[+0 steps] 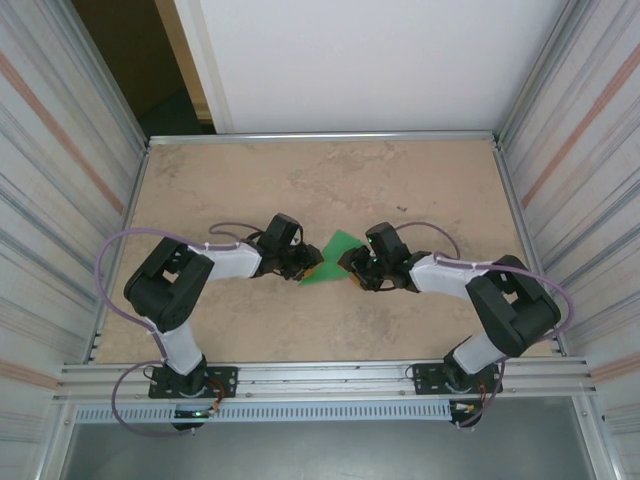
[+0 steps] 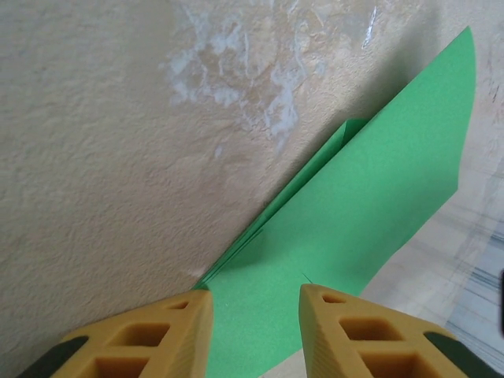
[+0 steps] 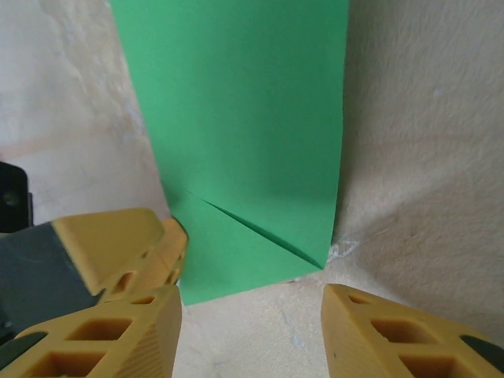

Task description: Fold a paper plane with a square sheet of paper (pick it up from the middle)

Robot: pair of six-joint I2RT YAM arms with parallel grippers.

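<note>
The creased green square sheet of paper (image 1: 336,256) lies at the centre of the top view, my left gripper (image 2: 256,303) spread astride its lower tip and my right gripper (image 3: 252,307) wide before its near edge, so I would pin one side flat before creasing the other.

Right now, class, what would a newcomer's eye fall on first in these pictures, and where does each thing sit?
The bright green paper, folded to a creased wedge, stands out at the middle of the tan table. The left gripper and the right gripper flank it from either side, both open, their orange fingers low by its edges.
</note>
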